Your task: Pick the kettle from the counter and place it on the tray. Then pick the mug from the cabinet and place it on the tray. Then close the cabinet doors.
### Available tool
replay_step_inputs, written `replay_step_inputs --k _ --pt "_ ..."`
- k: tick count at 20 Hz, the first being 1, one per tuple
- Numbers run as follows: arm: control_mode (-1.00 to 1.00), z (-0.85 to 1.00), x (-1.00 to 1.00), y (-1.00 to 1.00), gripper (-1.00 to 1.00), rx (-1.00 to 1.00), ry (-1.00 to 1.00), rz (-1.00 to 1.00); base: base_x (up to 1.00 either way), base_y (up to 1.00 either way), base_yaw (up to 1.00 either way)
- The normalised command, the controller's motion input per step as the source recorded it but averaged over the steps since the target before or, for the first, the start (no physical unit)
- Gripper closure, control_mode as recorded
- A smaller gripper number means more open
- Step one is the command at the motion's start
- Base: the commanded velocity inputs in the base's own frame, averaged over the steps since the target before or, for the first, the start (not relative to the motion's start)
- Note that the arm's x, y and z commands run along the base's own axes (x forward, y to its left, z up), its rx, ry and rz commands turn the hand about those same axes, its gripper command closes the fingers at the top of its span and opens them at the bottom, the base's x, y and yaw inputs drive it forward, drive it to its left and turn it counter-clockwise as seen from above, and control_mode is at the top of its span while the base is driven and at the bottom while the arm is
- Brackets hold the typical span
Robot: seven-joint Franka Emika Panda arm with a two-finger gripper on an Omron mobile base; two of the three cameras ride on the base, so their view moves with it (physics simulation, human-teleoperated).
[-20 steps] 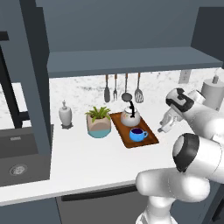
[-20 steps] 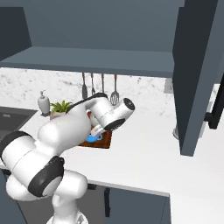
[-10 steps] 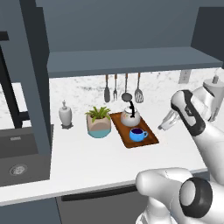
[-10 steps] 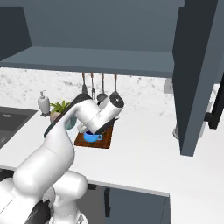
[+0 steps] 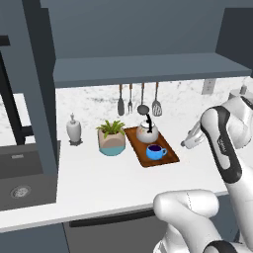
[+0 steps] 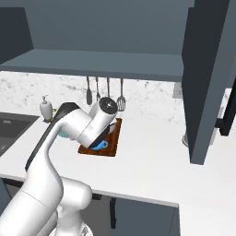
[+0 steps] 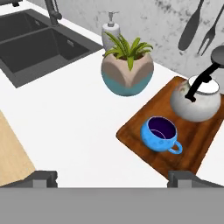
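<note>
The white kettle (image 7: 195,98) and the blue mug (image 7: 159,133) both rest on the dark wooden tray (image 7: 148,110), the mug nearer to me. The left base view shows the same kettle (image 5: 147,130), mug (image 5: 156,151) and tray (image 5: 168,153) on the white counter (image 5: 99,173). My gripper (image 7: 113,179) hovers above the counter in front of the tray, open wide with nothing between its fingertips (image 7: 41,178). From the left base camera the gripper (image 5: 189,142) hangs right of the tray. The cabinet shelf (image 5: 148,69) is bare; a cabinet door (image 6: 207,78) stands open at the right, another (image 5: 37,84) at the left.
A plant pot (image 7: 127,72) and a soap dispenser (image 7: 110,33) stand left of the tray. The dark sink (image 7: 39,43) lies further left. Utensils (image 5: 138,101) hang on the back wall. The light wooden floor (image 7: 13,153) shows at the hand view's lower left.
The arm has swung its elbow out to the right, and the hand has dropped a little in front of the tray. Gripper still open; kettle and mug unmoved.
</note>
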Motion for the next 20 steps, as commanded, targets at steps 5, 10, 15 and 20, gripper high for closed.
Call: replay_step_inputs --k 5,10,15,20 --pt "-1.0 0.27 -0.36 0.1 -1.0 -0.03 -0.01 0.0 0.0 0.0 0.0" --pt "-1.0 0.12 -0.2 0.0 -1.0 0.0 0.0 0.0 0.0 0.0 0.0" --pt "-1.0 0.12 -0.15 0.12 -1.0 0.0 0.0 0.04 0.0 0.0 0.0" --pt "-1.0 0.22 -0.23 0.26 -1.0 0.0 -0.15 0.21 0.0 0.0 0.0"
